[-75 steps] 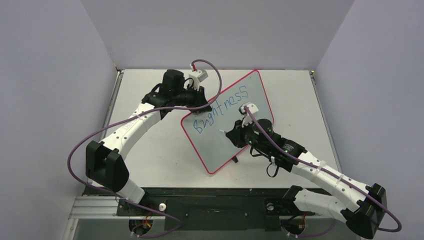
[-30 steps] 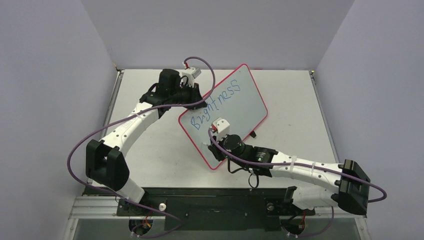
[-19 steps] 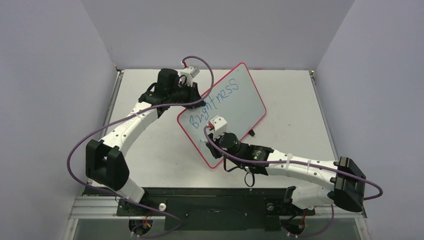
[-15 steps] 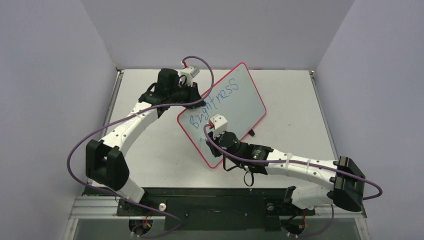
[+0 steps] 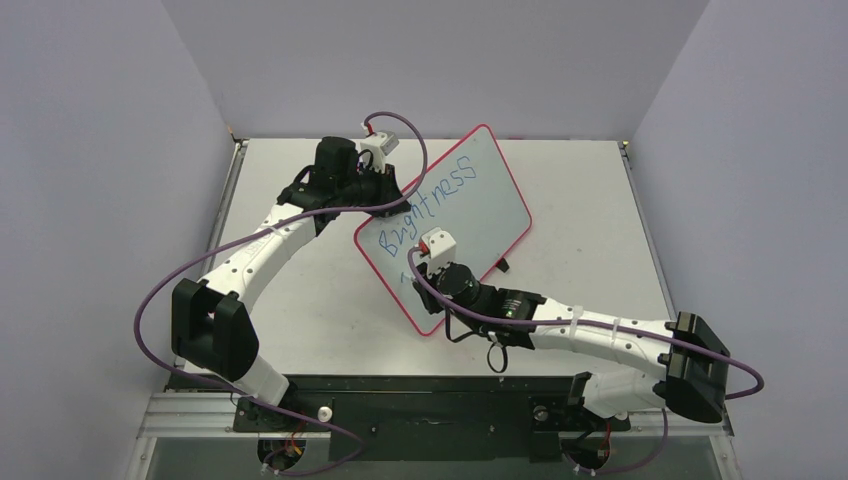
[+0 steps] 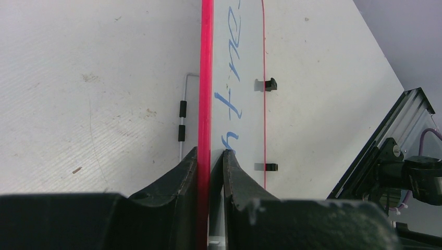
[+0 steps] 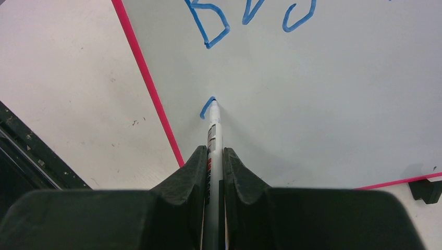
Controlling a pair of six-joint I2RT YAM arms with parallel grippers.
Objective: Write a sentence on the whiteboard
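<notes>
The whiteboard (image 5: 490, 215) stands tilted on the table, its red-pink rim (image 6: 207, 78) seen edge-on in the left wrist view. My left gripper (image 6: 211, 152) is shut on that rim at the board's upper left edge (image 5: 395, 200). Of the sentence, the blue word "Brightness" (image 5: 428, 208) runs slantwise across the white face. My right gripper (image 7: 212, 150) is shut on a white marker (image 7: 213, 130). Its tip touches the board (image 7: 312, 94) by the lower left corner, at the end of a short blue stroke (image 7: 207, 108) under the "B". From above, that gripper (image 5: 417, 272) sits over the board's lower part.
A thin wire stand leg (image 6: 182, 120) shows behind the board. Two small black clips (image 6: 270, 84) sit on its far edge, and one of them juts out at the bottom right. The grey table (image 5: 600, 200) is walled on three sides, with a black rail (image 5: 420, 400) along the front.
The board swung slightly and the right arm came from near its middle to the lower left corner. In the last half second a short blue stroke appeared under the marker tip. The left grip holds.
</notes>
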